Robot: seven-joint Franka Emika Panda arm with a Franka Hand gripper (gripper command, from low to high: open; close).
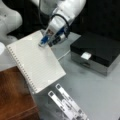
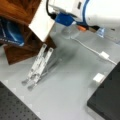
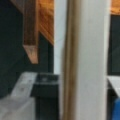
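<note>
Spiral notebook (image 1: pixel 35 61) is held up beside the wooden shelf (image 1: pixel 13 97) at a front view's left, tilted. Gripper (image 1: pixel 44 42) is clamped on its top edge. Metal stand (image 1: pixel 66 103) below, black box (image 1: pixel 96 51) at right.

A: notebook (image 1: pixel 37 62) looks like matt lined paper with a wire spiral, held up above a silver metal stand (image 2: pixel 38 66).

B: yep, and the shelf (image 1: pixel 15 97) is reddish polished wood, desk (image 1: pixel 100 92) smooth grey.
</note>
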